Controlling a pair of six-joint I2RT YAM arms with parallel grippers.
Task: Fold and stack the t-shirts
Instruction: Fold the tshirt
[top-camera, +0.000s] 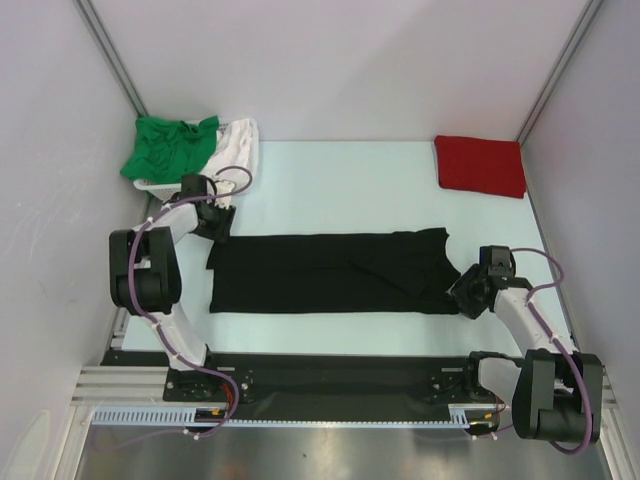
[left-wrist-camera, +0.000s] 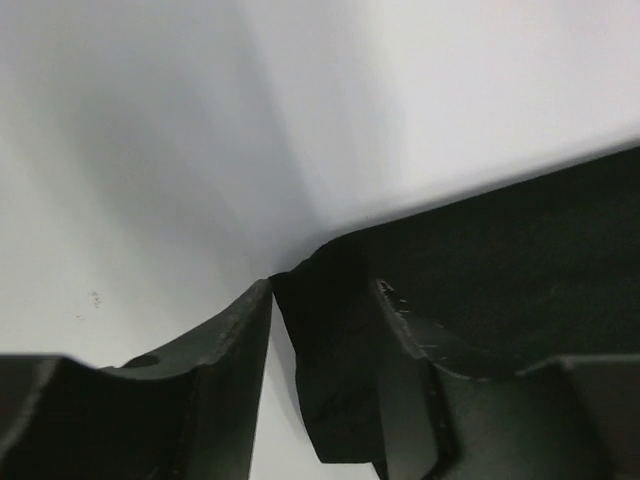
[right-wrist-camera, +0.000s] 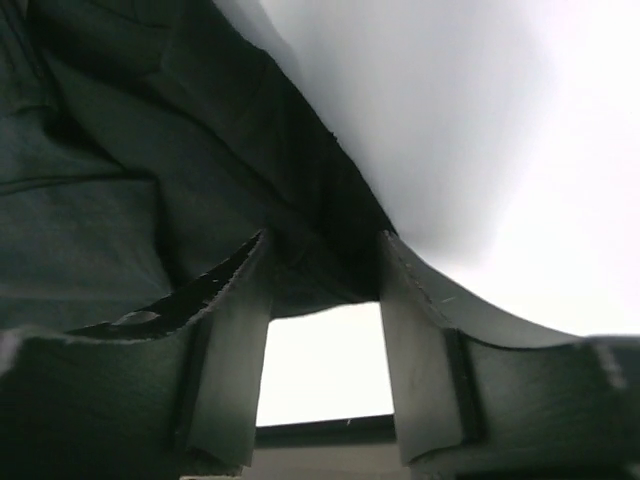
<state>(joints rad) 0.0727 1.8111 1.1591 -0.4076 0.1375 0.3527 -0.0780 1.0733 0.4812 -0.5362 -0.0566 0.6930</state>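
The black t-shirt (top-camera: 330, 272) lies folded into a long band across the middle of the table. My left gripper (top-camera: 213, 228) sits at its far left corner. In the left wrist view its jaws (left-wrist-camera: 322, 290) stand apart, with the corner of the black t-shirt (left-wrist-camera: 330, 350) loose between them against the right finger. My right gripper (top-camera: 462, 293) is at the near right corner, open (right-wrist-camera: 323, 245), with the edge of the black t-shirt (right-wrist-camera: 110, 200) reaching between its fingertips. A folded red t-shirt (top-camera: 480, 165) lies at the far right. The green t-shirt (top-camera: 170, 145) and white t-shirt (top-camera: 238, 145) are heaped at the far left.
The green and white shirts sit in a white basket (top-camera: 150, 186) in the far left corner, just behind my left gripper. White walls close the table on the left, the back and the right.
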